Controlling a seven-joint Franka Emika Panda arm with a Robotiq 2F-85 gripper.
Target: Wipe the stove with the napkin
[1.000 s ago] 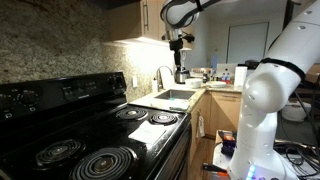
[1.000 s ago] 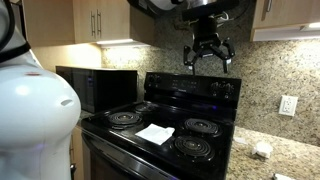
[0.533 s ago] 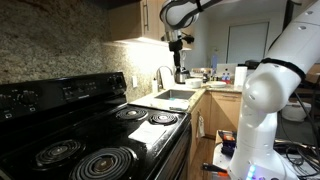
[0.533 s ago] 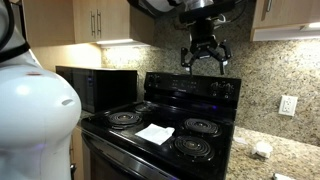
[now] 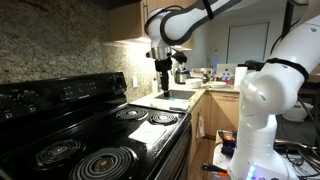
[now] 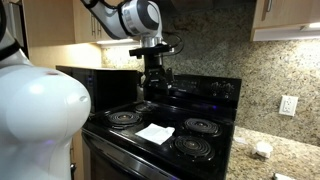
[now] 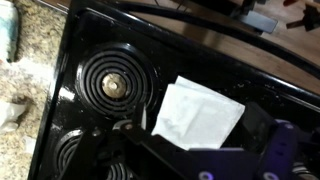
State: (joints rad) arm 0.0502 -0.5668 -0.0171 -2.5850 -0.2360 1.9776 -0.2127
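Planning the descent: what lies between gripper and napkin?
Nothing; in an exterior view only air separates the gripper from the napkin lying on the stove.

This is a home kitchen. A black coil-burner stove (image 5: 62,93) stands against a granite backsplash (image 6: 275,75) under wooden cabinets (image 6: 95,20) (a steel sink (image 5: 176,97) sits just beside it).

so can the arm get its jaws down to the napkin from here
Probably yes: the jaws hang open above the stove, and the napkin lies flat between the burners with nothing on it or over it.
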